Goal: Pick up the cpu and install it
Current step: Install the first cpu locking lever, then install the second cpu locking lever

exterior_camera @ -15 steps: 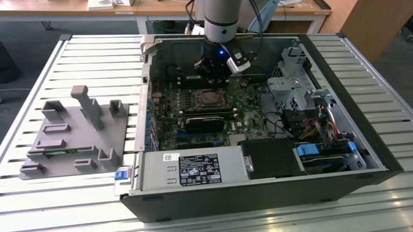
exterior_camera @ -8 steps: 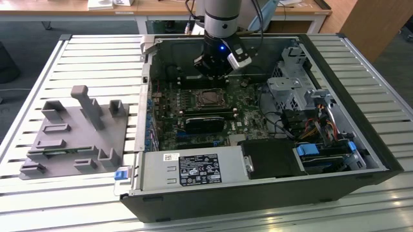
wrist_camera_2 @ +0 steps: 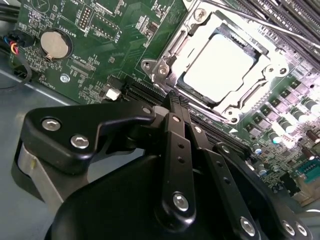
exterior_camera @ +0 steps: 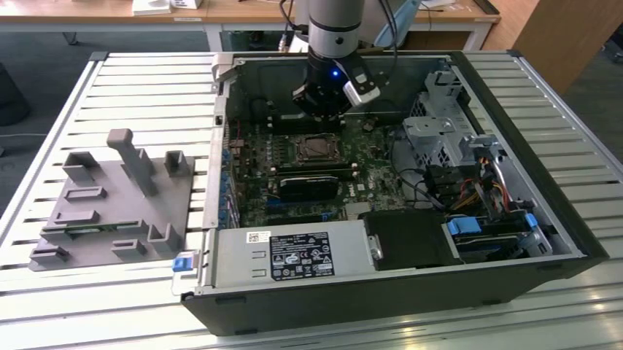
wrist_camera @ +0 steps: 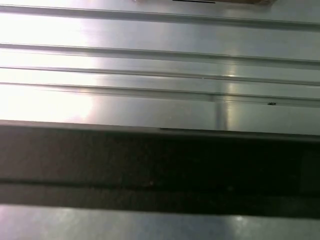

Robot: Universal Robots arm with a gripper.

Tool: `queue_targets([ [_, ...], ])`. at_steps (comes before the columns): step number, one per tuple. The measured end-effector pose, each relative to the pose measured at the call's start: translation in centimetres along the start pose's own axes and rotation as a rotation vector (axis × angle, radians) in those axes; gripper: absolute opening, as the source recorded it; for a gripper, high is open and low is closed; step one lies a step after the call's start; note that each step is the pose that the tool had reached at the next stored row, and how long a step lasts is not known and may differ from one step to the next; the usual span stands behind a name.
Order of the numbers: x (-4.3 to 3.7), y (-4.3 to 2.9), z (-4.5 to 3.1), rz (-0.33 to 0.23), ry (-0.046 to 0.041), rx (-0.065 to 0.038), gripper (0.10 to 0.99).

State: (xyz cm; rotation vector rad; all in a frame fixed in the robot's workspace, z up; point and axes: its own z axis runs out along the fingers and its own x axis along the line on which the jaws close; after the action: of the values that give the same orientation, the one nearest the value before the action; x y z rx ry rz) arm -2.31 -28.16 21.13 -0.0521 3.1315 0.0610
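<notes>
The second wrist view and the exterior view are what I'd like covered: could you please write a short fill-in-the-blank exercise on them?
1. The cpu lies inside the metal-framed ____.
2. The pincer fingers are pressed ____, holding nothing.
3. The grey tray lies on the exterior view's ____ of the computer case.
4. The round coin cell sits on the green ____.

Missing words: socket; together; left; motherboard

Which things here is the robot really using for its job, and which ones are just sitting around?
For the job:
- the cpu, lying in the socket on the motherboard
- the pincer, shut with nothing in it, just beside the socket

Just sitting around:
- grey tray on the exterior view's left
- power supply box
- round coin battery
- drive cage
</notes>
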Motion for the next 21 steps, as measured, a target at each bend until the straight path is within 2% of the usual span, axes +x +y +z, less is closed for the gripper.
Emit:
queue_targets([
  [21, 0.02, -0.68, -0.01, 0.000, 0.0000, 0.000, 0.106],
])
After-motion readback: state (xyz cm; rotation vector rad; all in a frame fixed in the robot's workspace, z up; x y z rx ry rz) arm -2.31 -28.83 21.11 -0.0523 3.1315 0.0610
